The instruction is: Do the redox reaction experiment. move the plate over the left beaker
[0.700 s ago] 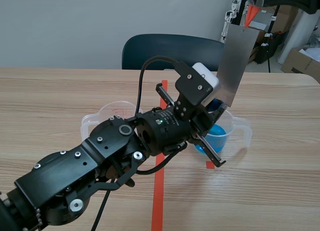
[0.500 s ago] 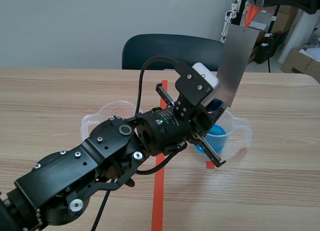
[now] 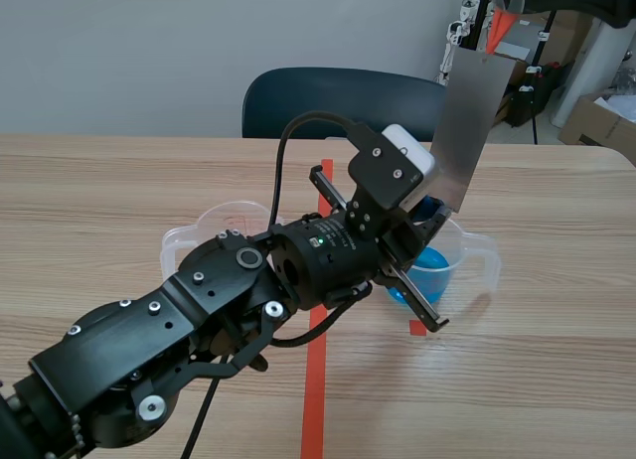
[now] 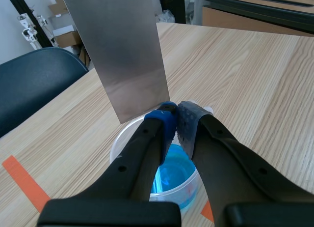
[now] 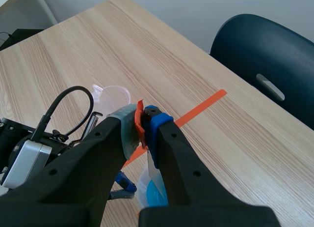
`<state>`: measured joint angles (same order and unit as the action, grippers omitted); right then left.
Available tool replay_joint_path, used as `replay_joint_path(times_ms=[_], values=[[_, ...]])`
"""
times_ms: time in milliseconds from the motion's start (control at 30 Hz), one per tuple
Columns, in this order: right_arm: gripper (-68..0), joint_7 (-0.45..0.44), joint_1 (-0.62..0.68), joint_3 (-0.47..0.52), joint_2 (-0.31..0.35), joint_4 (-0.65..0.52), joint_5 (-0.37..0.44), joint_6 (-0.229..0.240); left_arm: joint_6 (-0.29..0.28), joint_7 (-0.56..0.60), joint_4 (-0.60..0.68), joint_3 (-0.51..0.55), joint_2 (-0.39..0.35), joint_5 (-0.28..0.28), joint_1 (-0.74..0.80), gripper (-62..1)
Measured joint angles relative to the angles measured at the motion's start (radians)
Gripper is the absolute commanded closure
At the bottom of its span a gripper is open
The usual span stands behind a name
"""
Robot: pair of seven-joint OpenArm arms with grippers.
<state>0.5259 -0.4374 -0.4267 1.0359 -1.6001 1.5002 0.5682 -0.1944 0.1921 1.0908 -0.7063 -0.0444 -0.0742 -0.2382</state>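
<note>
Task status: the plate (image 3: 475, 131) is hanging in the air, with its lower edge above the rim of the blue-liquid beaker (image 3: 442, 260). Judging from this, the lift is done and the transfer is not.
Remaining work: the plate is not yet over the left beaker (image 3: 224, 221). That beaker is standing empty on the surface (image 3: 119, 191), across the orange tape line (image 3: 316, 380) from the right hand. A sideways carry over the left arm is likely needed.
Right hand state: the right hand (image 5: 143, 120) is clamping its two pads on the orange tab (image 5: 140, 118) at the top of the plate. The fingers are nearly closed, with only the thin tab between them.
Right hand pose: the arm is being held high, with the fingers pointing nearly sideways. The plate is hanging directly below the hand and tilting slightly.
Left hand state: the left hand (image 4: 176, 114) is holding its pads pressed together. The beaker rim is not caught between them.
Left hand pose: the arm is reaching low across the tape line, with the fingertips at the far rim of the blue-liquid beaker. The plate is standing just ahead of the fingertips.
Risk: in my judgement, the left arm is lying across the carry path, so the plate needs height to clear it.
</note>
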Motion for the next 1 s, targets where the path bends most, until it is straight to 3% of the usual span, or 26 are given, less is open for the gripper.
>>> replay_joint_path(times_ms=[433, 600, 1000], values=[[-1.1, 0.0, 0.0, 0.0, 0.0, 0.0, -0.008, 0.0, 0.0, 0.0, 0.0, 0.0, 0.0, 0.0, 0.0, -4.3], [-1.1, 0.0, 0.0, 0.0, 0.0, 0.0, -0.008, 0.0, -0.001, 0.0, 0.004, 0.0, -0.006, 0.0, 0.001, -7.3], [-1.1, 0.003, 0.0, 0.0, 0.0, 0.0, -0.008, 0.0, -0.001, 0.004, 0.17, 0.05, -0.151, 0.0, 0.126, -7.9]])
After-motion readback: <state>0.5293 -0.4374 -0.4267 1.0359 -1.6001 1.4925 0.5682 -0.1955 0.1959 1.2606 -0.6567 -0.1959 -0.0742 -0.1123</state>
